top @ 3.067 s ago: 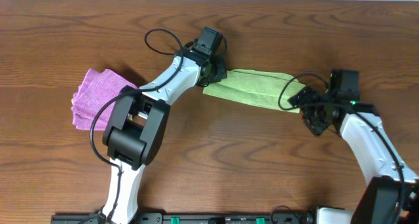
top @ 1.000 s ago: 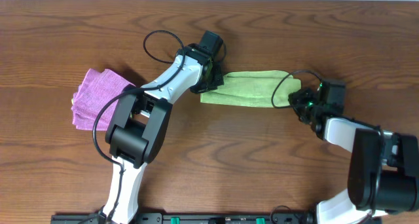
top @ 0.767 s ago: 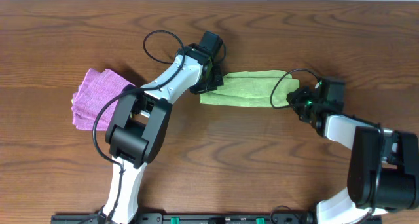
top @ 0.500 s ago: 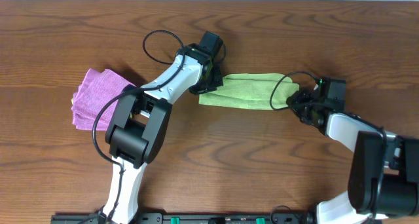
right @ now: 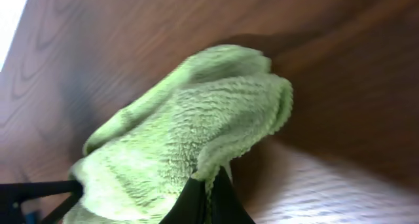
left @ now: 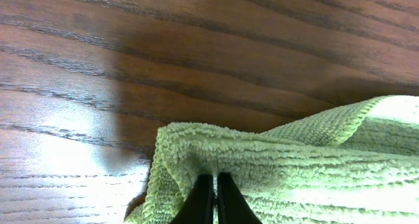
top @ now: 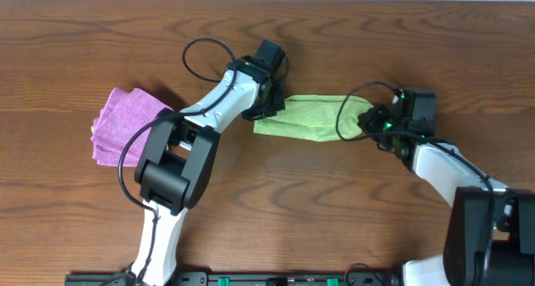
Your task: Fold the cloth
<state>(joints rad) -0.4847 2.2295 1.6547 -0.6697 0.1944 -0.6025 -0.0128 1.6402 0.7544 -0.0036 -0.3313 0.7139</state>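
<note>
The green cloth (top: 308, 117) lies as a narrow folded strip at the table's middle back. My left gripper (top: 269, 104) is shut on the cloth's left end; in the left wrist view its black fingertips (left: 211, 192) pinch the cloth (left: 308, 165) at its near edge. My right gripper (top: 368, 121) is shut on the right end, which curls up and leftward over the strip. In the right wrist view the cloth (right: 177, 132) bunches above the gripper (right: 208, 185), with its hem caught between the fingers.
A folded pink cloth (top: 121, 123) lies at the left of the wooden table (top: 334, 219). Black cables (top: 205, 56) loop over both arms near the wrists.
My right gripper has carried the cloth's right end leftward, so the strip is shorter and its right end curls over. The left gripper has stayed in place.
</note>
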